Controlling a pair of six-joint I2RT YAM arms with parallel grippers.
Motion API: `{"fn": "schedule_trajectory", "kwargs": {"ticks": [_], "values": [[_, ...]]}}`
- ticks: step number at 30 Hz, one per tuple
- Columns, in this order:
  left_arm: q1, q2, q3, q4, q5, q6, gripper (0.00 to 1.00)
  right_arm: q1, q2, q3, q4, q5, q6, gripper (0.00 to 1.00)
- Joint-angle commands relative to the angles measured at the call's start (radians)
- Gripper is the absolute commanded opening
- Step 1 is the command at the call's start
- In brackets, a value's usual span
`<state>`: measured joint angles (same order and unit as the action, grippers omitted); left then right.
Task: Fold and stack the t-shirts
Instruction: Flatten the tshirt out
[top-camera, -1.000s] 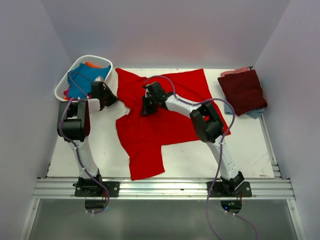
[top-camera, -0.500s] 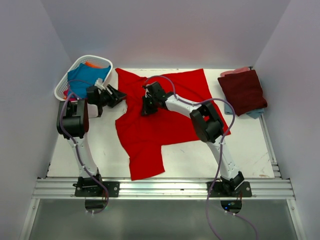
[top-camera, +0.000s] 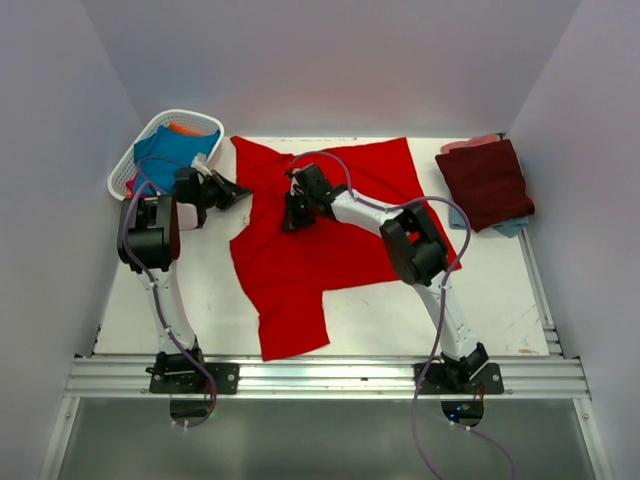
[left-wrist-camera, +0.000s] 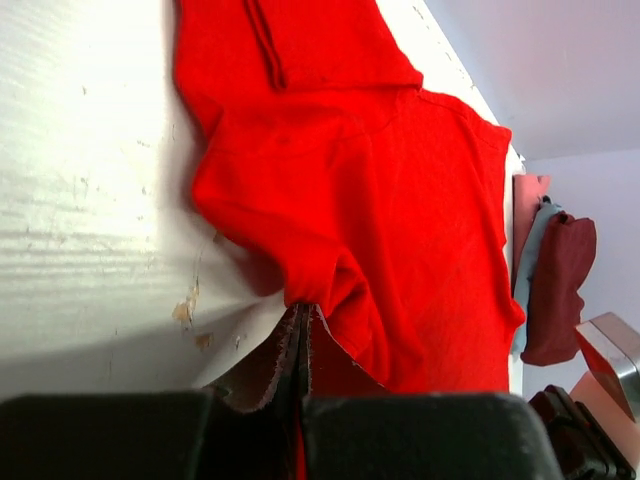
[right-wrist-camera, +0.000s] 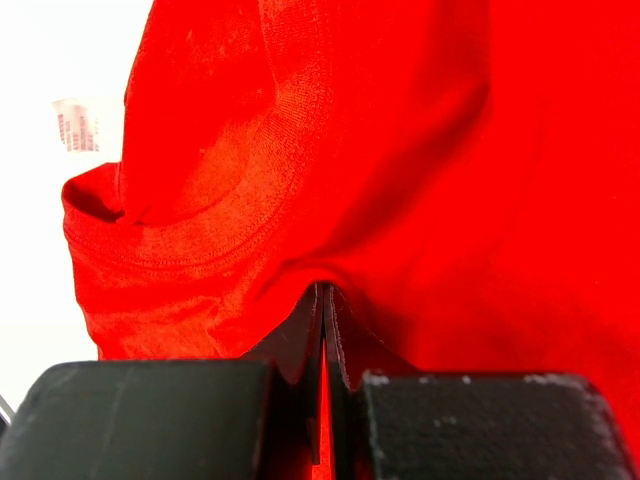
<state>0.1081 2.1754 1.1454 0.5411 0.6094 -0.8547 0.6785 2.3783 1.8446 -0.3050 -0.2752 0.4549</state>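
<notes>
Top external view shows the red t-shirt (top-camera: 300, 262) spread across the middle of the table (top-camera: 205, 295), reaching the far edge. The left gripper (top-camera: 240, 191) and right gripper (top-camera: 290, 222) each clamp its cloth, tips hidden by folds.

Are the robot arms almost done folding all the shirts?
Not yet. Done: a folded maroon shirt tops a small pile at the far right. In hand: the left gripper and right gripper both pinch the big red shirt, spread out unfolded. Left: a blue shirt and an orange shirt wait in the basket.
</notes>
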Motion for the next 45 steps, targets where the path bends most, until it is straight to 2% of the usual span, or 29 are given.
{"fn": "schedule_trajectory", "kwargs": {"ticks": [1, 5, 11, 17, 20, 21, 22, 24, 27, 33, 42, 44, 45], "values": [[0.019, 0.037, 0.054, -0.072, -0.045, -0.024, 0.00, -0.005, 0.012, -0.064, -0.077, 0.076, -0.039, 0.00], [0.018, -0.024, 0.047, -0.075, -0.049, -0.011, 0.00, -0.005, -0.001, -0.088, -0.063, 0.076, -0.039, 0.00], [0.018, -0.198, 0.001, -0.127, -0.154, 0.031, 0.00, -0.005, -0.007, -0.114, -0.052, 0.077, -0.041, 0.00], [0.018, -0.261, 0.023, -0.170, -0.211, 0.066, 0.00, -0.007, -0.016, -0.134, -0.037, 0.074, -0.041, 0.00], [0.015, -0.235, 0.072, -0.327, -0.249, 0.077, 0.00, -0.007, -0.021, -0.140, -0.034, 0.071, -0.039, 0.00], [0.013, -0.230, 0.076, -0.345, -0.261, 0.078, 0.02, -0.007, -0.022, -0.140, -0.033, 0.071, -0.038, 0.00], [0.008, -0.217, 0.079, -0.371, -0.284, 0.080, 0.25, -0.007, -0.024, -0.140, -0.034, 0.071, -0.039, 0.00], [-0.001, -0.198, 0.085, -0.383, -0.296, 0.085, 0.45, -0.007, -0.024, -0.140, -0.033, 0.070, -0.039, 0.00], [-0.016, -0.164, 0.094, -0.392, -0.293, 0.079, 0.54, -0.005, -0.024, -0.142, -0.032, 0.070, -0.038, 0.00], [-0.051, -0.132, 0.097, -0.380, -0.292, 0.049, 0.58, -0.007, -0.018, -0.140, -0.026, 0.068, -0.032, 0.00], [-0.091, -0.065, 0.117, -0.360, -0.319, -0.004, 0.57, -0.010, -0.019, -0.153, -0.023, 0.071, -0.033, 0.00], [-0.090, -0.052, 0.116, -0.351, -0.327, -0.009, 0.53, -0.013, -0.022, -0.156, -0.020, 0.071, -0.033, 0.00], [-0.091, -0.049, 0.114, -0.343, -0.327, -0.013, 0.40, -0.014, -0.021, -0.157, -0.017, 0.071, -0.033, 0.00]]}}
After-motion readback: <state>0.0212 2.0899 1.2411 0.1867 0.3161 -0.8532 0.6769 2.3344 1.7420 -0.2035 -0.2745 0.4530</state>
